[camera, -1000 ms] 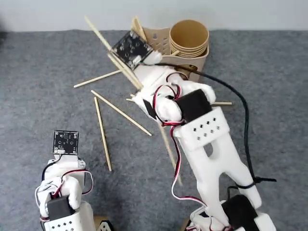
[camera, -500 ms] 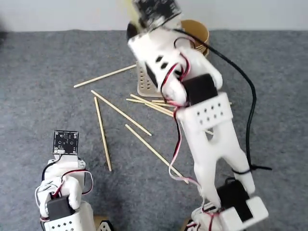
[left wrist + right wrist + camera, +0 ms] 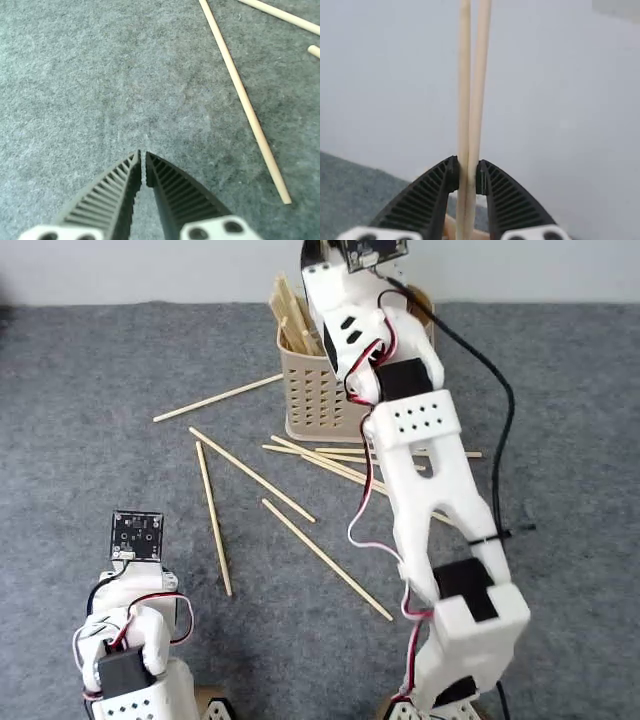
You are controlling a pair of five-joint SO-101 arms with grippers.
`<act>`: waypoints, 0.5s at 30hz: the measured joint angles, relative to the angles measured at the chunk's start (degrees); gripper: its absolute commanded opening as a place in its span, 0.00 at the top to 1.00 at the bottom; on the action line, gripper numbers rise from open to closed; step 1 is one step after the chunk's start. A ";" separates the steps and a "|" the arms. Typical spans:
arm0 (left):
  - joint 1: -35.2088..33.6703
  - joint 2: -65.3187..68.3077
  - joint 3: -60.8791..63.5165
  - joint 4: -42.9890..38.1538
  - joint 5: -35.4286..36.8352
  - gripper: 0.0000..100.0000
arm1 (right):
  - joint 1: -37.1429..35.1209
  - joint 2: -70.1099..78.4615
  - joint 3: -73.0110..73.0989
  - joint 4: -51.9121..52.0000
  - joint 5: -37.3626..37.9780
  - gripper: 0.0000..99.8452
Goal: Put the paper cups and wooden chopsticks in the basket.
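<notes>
While the right gripper [image 3: 466, 172] pinches two pale wooden chopsticks [image 3: 464, 100] upright above the beige perforated plastic basket [image 3: 312, 405] at the far side, loose chopsticks [image 3: 252, 475] lie scattered on the grey mat [image 3: 100, 390]; left gripper [image 3: 141, 162] closed, empty, near-left.

Grey felt mat [image 3: 80, 390], pale wall [image 3: 150, 270]

Has the right arm [image 3: 420, 470] stretched far forward, right tool [image 3: 467, 167] clamped on two chopsticks [image 3: 470, 75]. Holds the left arm [image 3: 130, 650] folded back, left tool [image 3: 141, 156] closed, low over the bench [image 3: 75, 75].
</notes>
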 measured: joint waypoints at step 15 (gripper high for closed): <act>0.00 0.00 0.00 0.00 0.00 0.99 | -0.88 -3.52 0.09 14.68 -4.48 0.81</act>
